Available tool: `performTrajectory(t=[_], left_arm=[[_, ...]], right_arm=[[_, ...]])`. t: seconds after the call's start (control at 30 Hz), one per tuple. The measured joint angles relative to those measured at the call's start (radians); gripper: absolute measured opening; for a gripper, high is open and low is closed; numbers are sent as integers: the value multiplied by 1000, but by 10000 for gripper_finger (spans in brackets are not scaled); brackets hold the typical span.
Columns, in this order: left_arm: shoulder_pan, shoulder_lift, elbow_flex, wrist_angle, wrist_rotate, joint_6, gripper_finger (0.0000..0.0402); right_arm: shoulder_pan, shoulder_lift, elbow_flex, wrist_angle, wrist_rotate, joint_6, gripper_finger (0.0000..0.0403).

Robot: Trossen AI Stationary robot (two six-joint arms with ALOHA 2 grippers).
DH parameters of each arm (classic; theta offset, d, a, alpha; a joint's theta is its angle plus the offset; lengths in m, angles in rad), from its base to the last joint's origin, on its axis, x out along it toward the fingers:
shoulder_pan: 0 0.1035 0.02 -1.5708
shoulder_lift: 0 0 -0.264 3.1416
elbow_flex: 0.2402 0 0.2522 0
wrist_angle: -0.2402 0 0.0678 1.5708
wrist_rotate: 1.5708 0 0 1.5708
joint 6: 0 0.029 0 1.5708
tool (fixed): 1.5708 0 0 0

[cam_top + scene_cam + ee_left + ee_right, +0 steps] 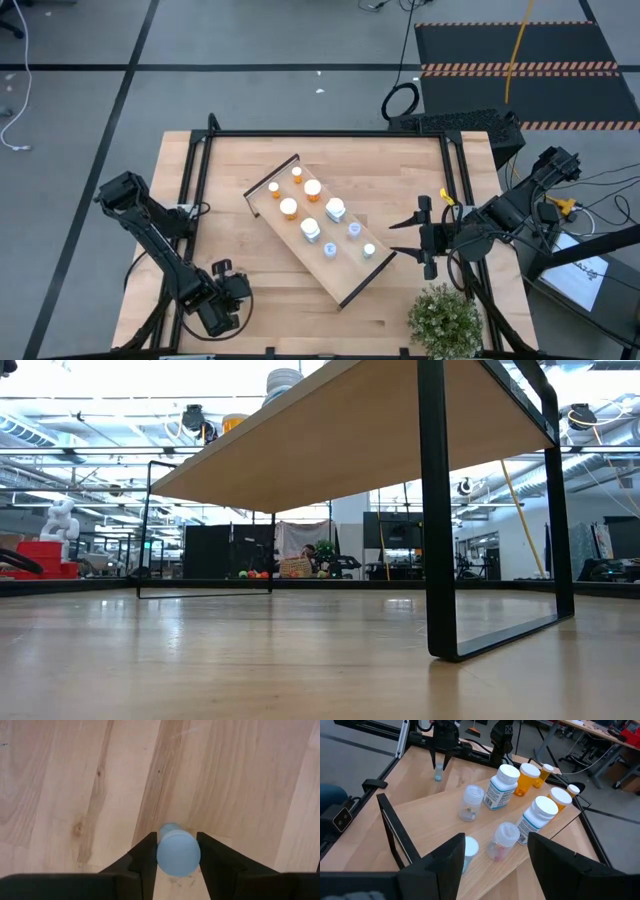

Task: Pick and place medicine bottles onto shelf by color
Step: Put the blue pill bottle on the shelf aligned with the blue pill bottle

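The shelf [345,290] lies slantwise mid-table. On it stand several white-capped bottles: orange ones [289,208] toward its far left end, white-labelled ones [334,209] in the middle, and small clear ones [354,230] toward its near right end. My left gripper [222,300] is at the table's near left, pointing down, shut on a small pale blue bottle [178,854]. This bottle also shows in the right wrist view [438,773]. My right gripper [418,238] is open and empty just right of the shelf, facing the bottles [500,840]. My left gripper pinches the pale blue bottle by its cap [161,857], one finger on each side. The fingers [145,860] come from above, pointing down. The bottle stands upright below them. I cannot tell whether its base touches the table.
A small potted plant [445,320] stands at the table's near right corner, close to my right arm. A black frame [330,133] runs along the far edge and sides. The low view looks under the shelf [350,440], past its dark leg [437,510].
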Motion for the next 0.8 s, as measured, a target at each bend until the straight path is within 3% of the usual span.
performTrajectory(t=[0.67,0.8], left_arm=[[0,0,0,8,10,-23,132],[0,0,0,10,10,-29,149]], right_arm=[[0,0,0,0,0,-3,212],[0,0,0,0,0,-3,212]])
